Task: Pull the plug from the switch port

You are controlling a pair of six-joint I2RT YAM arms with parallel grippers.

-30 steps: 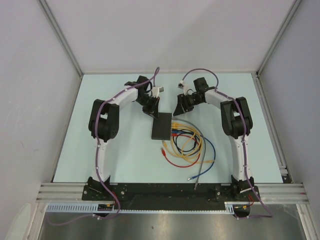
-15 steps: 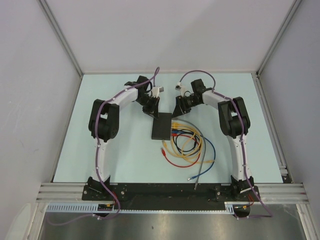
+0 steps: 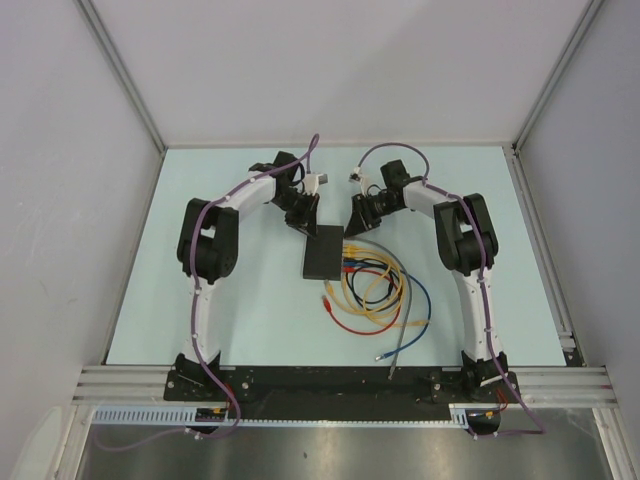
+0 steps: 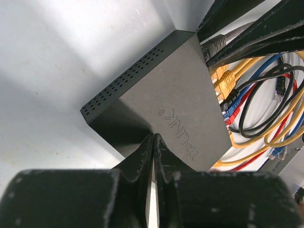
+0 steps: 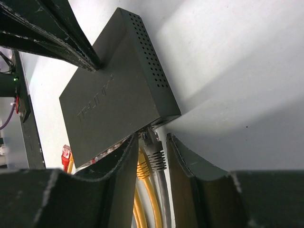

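Note:
The matte-black switch [image 3: 323, 252] lies flat at mid table, with several coloured cables plugged into its right edge. My left gripper [image 3: 303, 218] is shut and empty; in the left wrist view its closed tips [image 4: 154, 135] rest on the switch's top [image 4: 175, 104] near a corner. My right gripper [image 3: 355, 222] is open. In the right wrist view its jaws [image 5: 152, 137] stand either side of the grey plug [image 5: 155, 153], which sits in the end port of the switch [image 5: 114, 99]. They do not touch it. A yellow plug [image 5: 142, 168] sits in the neighbouring port.
A loose tangle of yellow, blue, red, black and grey cables [image 3: 380, 295] lies right of and in front of the switch. The left gripper's fingers [image 5: 71, 42] show at the top left of the right wrist view. Grey walls enclose the pale table [image 3: 200, 300].
My right gripper has moved a little left and closer to the switch's port edge. The left arm and the switch have not moved.

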